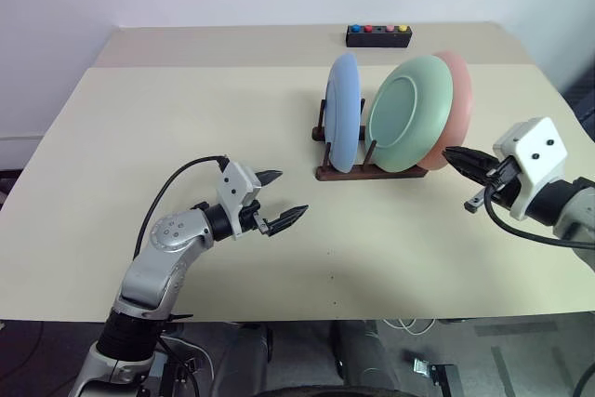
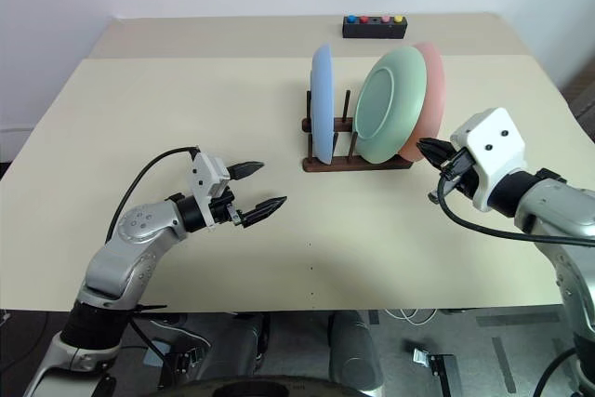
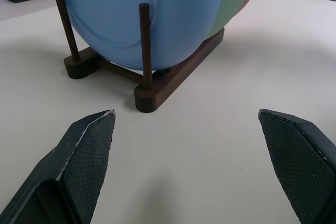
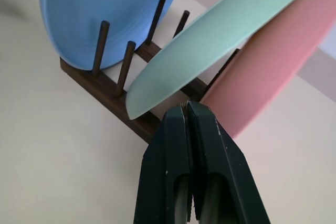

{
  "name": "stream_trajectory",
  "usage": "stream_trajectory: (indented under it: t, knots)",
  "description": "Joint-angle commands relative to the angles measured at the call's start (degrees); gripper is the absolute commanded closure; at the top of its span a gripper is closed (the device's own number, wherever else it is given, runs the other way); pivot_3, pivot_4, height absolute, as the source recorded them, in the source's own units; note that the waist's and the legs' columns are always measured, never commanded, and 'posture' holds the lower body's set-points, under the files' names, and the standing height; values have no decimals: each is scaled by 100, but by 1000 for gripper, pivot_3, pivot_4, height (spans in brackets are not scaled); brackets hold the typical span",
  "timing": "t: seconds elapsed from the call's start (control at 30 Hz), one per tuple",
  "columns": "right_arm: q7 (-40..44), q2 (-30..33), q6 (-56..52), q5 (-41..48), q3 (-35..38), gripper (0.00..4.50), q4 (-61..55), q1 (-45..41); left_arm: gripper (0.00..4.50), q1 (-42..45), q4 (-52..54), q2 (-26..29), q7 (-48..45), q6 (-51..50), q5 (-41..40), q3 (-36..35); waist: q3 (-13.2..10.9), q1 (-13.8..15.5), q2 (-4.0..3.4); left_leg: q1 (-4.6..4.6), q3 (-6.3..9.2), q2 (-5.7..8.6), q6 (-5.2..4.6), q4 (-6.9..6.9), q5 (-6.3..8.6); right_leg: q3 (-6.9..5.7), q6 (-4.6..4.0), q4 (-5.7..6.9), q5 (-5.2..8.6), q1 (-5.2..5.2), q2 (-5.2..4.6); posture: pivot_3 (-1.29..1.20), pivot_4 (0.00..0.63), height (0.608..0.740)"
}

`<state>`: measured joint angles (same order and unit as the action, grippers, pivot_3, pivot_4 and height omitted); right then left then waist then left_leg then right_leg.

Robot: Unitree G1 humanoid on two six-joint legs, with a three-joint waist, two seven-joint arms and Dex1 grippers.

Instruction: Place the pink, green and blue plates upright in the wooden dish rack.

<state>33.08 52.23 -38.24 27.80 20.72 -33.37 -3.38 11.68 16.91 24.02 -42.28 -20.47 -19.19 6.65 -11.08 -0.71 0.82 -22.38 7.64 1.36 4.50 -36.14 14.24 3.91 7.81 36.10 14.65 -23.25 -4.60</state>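
Standing in the wooden dish rack (image 1: pixel 358 171), right of the table's (image 1: pixel 139 183) centre toward its far edge, are all three plates: blue plate (image 1: pixel 343 111) near upright at the left end, green plate (image 1: pixel 410 112) and pink plate (image 1: pixel 457 104) leaning together at the right. Right gripper (image 1: pixel 457 157) is closed on nothing, tips just beside the pink plate's rim. Left gripper (image 1: pixel 281 198) is spread wide, empty, nearer the front edge. Risk: the closed fingers nudging the rim could tip the leaning pair out.

Three plates (image 1: pixel 410 113), one wooden dish rack (image 1: pixel 367 172), one button box (image 1: pixel 378 36), two grippers (image 1: pixel 279 199)
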Motion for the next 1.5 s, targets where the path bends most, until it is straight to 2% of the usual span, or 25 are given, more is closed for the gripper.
stream_trajectory:
  t: [0.03, 0.4, 1.2, 1.37, 1.5]
  knots:
    - [-51, -30, 154, -182, -79, 4436, 71, -233, 0, 69, 330, 10, -59, 46, -117, -14, 0, -1, 0, 0, 0, 0, 0, 0, 0, 0, 0, 0, 0, 0, 0, 0, 150, 740]
    - [-13, -120, 421, -662, -477, 4436, 507, -523, 0, 54, 400, 12, -36, -16, -104, -15, 0, -1, 0, 0, 0, 0, 0, 0, 0, 0, 0, 0, 0, 0, 0, 0, 150, 740]
    - [184, -432, 480, -708, -1123, 4436, 168, -1117, 0, 17, 420, -4, 51, 16, -72, 41, 0, -6, 0, 1, 1, 0, 0, 1, 0, 0, 0, 0, 0, 0, 0, 0, 150, 740]
    - [245, -368, 541, -739, -1010, 4436, 190, -1054, 0, 1, 457, 10, 82, 3, -82, 33, 0, -6, 0, 1, 1, 0, 0, 0, 0, 0, 0, 1, 0, 0, 0, 0, 150, 740]
    - [587, -189, 867, -662, -420, 4436, 131, -703, 0, -18, 422, 92, 74, 23, -109, -97, 0, 8, 0, 0, 1, 0, 0, 1, 0, 0, 1, 0, 0, 0, 0, 0, 150, 740]
